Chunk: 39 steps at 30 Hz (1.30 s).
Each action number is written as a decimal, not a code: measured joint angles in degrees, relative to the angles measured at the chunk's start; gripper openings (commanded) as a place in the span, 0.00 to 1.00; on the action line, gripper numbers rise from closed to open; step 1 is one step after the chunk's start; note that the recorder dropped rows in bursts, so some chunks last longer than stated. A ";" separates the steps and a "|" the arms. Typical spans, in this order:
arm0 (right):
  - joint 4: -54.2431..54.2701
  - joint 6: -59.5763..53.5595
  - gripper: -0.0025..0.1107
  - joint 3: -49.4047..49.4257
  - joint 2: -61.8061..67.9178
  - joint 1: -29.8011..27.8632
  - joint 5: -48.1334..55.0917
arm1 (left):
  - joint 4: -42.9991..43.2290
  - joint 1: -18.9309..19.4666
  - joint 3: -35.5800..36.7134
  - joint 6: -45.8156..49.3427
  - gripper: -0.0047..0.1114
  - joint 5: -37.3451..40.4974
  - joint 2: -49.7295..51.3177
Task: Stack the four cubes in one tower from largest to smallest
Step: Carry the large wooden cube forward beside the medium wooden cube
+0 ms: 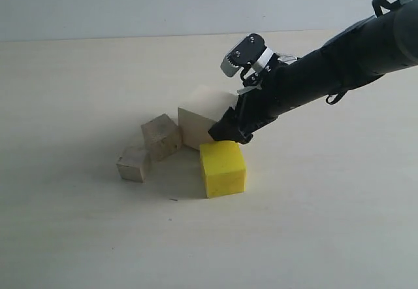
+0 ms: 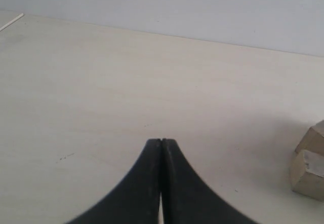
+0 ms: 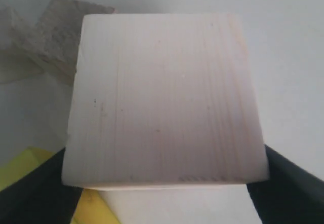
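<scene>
The large pale wooden cube [image 1: 199, 116] [image 3: 162, 97] sits tilted between the fingers of my right gripper [image 1: 225, 132] [image 3: 163, 186], which is shut on it, one dark finger [image 3: 291, 186] at each side. Just in front of the large cube, the yellow cube [image 1: 223, 168] [image 3: 20, 168] rests on the table. To their left lie the medium wooden cube [image 1: 161, 136] [image 3: 58, 36] and the small wooden cube [image 1: 134, 163] [image 2: 309, 176], touching each other. My left gripper [image 2: 161, 142] is shut and empty over bare table, away from the cubes.
The pale wooden table [image 1: 78, 73] stretches wide to the left and front of the cubes. The right arm [image 1: 339, 60] reaches in from the upper right. A light wall [image 1: 130, 1] bounds the far edge.
</scene>
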 measured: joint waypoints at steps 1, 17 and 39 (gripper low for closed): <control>-0.57 0.20 0.02 0.00 0.00 0.00 0.91 | 0.00 0.00 0.00 0.00 0.04 0.00 0.00; -3.07 -2.87 0.02 -7.37 3.72 0.00 10.32 | 0.00 0.00 0.00 0.00 0.04 0.00 0.00; -15.16 -6.57 0.02 -21.38 12.79 0.00 16.24 | 0.00 0.00 0.00 0.00 0.04 0.00 0.00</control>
